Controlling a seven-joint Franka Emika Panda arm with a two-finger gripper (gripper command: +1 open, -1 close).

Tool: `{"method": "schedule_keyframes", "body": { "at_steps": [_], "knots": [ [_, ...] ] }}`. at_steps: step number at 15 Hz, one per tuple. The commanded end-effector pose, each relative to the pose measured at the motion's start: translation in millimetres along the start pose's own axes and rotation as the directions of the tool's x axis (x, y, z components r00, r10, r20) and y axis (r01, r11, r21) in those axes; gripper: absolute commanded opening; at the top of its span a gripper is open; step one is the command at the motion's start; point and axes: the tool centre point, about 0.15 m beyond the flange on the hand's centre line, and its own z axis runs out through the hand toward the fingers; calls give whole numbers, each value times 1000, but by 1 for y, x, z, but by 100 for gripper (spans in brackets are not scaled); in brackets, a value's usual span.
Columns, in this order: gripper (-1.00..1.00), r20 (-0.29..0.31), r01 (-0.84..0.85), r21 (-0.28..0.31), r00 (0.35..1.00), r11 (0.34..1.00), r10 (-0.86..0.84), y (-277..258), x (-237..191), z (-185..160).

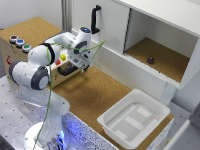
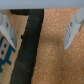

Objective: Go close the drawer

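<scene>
The drawer [image 1: 64, 67] is a light wooden box at the exterior view's left, with a red block [image 1: 63, 56] and a yellow block inside it. Its black bar handle [image 1: 67, 71] shows partly below my arm. My gripper [image 1: 80, 61] hangs right in front of the drawer front. In the wrist view the gripper [image 2: 39, 30] is open, with both fingers [image 2: 72, 30] spread wide. The black handle [image 2: 29, 47] runs between them, nearer one finger, and touches neither. The wooden drawer front [image 2: 6, 52] with blue marks lies beside it.
A white cabinet door with a black vertical handle [image 1: 96, 19] stands behind the gripper. An open cabinet bay holds a small dark object [image 1: 150, 60]. A white plastic tray [image 1: 132, 117] sits on the cork floor [image 1: 95, 92]. Coloured buttons [image 1: 20, 42] sit on the box top.
</scene>
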Motion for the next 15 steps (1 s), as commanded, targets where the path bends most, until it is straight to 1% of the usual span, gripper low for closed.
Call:
{"method": "schedule_keyframes", "body": {
  "at_steps": [1, 4, 6, 8, 9, 13, 14, 15],
  "knots": [
    [100, 23, -26, -3, 999, 1000, 26, -16, 10, 32],
    [100, 20, -66, -19, 998, 998, 66, -18, 11, 37],
    [100, 3, -116, -38, 993, 992, 117, -15, 11, 37],
    [100, 9, -136, -7, 991, 991, 137, -13, 11, 38],
    [100, 9, -135, -6, 991, 991, 135, -15, 11, 39],
    [100, 12, -152, 40, 988, 987, 152, -12, 12, 39],
    [-100, 11, -149, 45, 989, 988, 149, -10, 13, 39],
    [-100, 13, -145, 46, 989, 988, 144, -8, 13, 40]
  ]
}}
